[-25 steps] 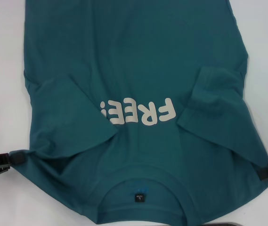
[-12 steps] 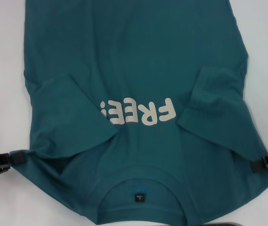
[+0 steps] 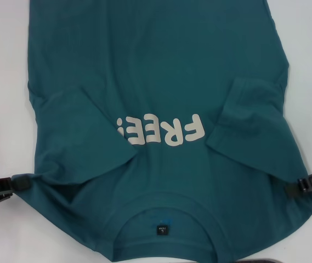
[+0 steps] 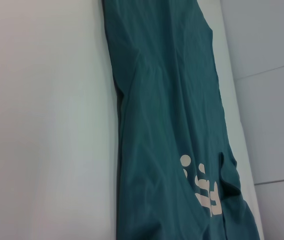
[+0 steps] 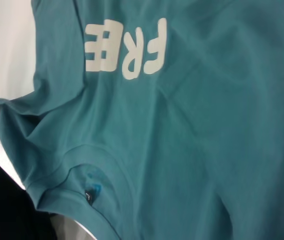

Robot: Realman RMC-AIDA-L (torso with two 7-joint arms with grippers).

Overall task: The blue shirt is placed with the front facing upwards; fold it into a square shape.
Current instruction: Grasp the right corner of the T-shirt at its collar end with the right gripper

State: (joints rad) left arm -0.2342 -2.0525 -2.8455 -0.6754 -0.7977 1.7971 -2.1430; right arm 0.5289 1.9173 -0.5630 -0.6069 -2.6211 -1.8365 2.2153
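My blue shirt (image 3: 161, 82) says "FREE!" in cream letters. My left claw (image 3: 14, 185) and right claw each pinch a shoulder edge of it

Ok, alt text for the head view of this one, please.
The blue shirt lies front up on a white table, both sleeves folded inward beside the cream FREE! print, collar nearest the camera. The left hand and the right hand sit at its shoulder edges.
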